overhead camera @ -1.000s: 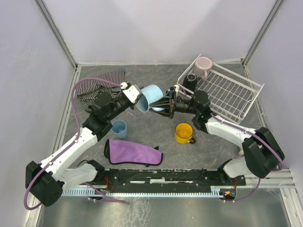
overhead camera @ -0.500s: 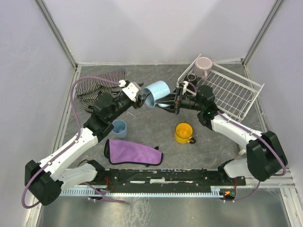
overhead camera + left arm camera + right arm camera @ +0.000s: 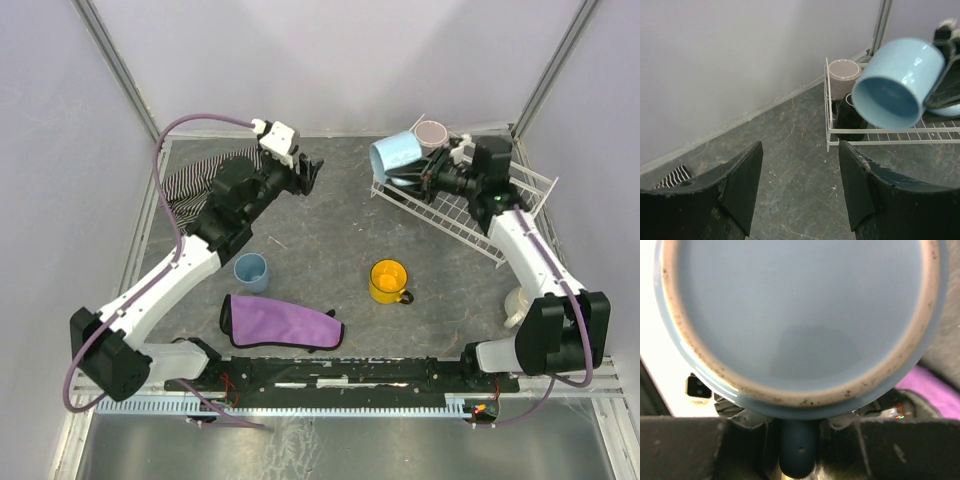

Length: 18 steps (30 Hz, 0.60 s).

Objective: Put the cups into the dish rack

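Note:
My right gripper [image 3: 424, 178] is shut on the handle of the light blue cup [image 3: 394, 152] and holds it tilted above the near-left end of the white wire dish rack [image 3: 492, 206]. In the right wrist view the cup's underside [image 3: 795, 315] fills the frame, with its handle [image 3: 797, 452] pinched between the fingers. A pale pink cup [image 3: 433, 132] and a black cup [image 3: 850, 116] stand in the rack's far-left corner. My left gripper [image 3: 311, 172] hangs open and empty over the table, left of the rack. A yellow cup [image 3: 388, 281] and a dusty-blue cup [image 3: 250, 271] stand on the table.
A purple cloth [image 3: 280, 322] lies near the front, and a striped cloth [image 3: 195, 183] lies at the back left under the left arm. A cream-white round shape [image 3: 519, 300] shows by the right arm near the right wall. Walls close in the table on three sides.
The left gripper opened, let go of the light blue cup and moved a little toward the back wall. The right gripper carried the cup rightward and away, over the rack.

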Each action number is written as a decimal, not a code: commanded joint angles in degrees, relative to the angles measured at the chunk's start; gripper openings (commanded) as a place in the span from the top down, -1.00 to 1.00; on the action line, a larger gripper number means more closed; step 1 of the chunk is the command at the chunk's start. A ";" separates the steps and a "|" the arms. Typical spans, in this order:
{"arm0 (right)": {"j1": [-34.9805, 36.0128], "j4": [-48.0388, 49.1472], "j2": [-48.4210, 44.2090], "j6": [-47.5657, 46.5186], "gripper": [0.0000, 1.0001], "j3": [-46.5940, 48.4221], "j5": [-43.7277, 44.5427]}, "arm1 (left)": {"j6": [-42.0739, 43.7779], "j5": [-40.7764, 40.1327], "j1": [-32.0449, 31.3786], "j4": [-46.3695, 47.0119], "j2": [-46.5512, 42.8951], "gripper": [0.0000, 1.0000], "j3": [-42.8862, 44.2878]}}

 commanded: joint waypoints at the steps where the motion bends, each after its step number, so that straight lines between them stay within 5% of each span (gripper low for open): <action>1: -4.66 -13.70 0.02 -21.30 0.99 13.28 -2.73 | -7.30 -0.61 0.68 -8.66 4.73 -0.35 6.83; 5: -8.40 -31.75 4.79 -38.70 0.99 22.98 1.70 | -9.85 -0.15 0.75 -13.19 8.73 -0.41 10.45; 7: -10.02 -39.64 7.24 -46.30 0.99 28.57 5.79 | -11.30 -0.12 0.90 -16.57 11.00 -0.99 12.61; 11: -11.73 -55.09 12.85 -60.73 0.99 41.64 18.15 | -14.53 1.35 1.36 -21.23 14.48 -0.98 15.65; 18: -12.98 -62.05 18.83 -69.76 0.99 52.21 32.92 | -16.57 2.90 1.82 -23.20 16.28 -0.98 17.20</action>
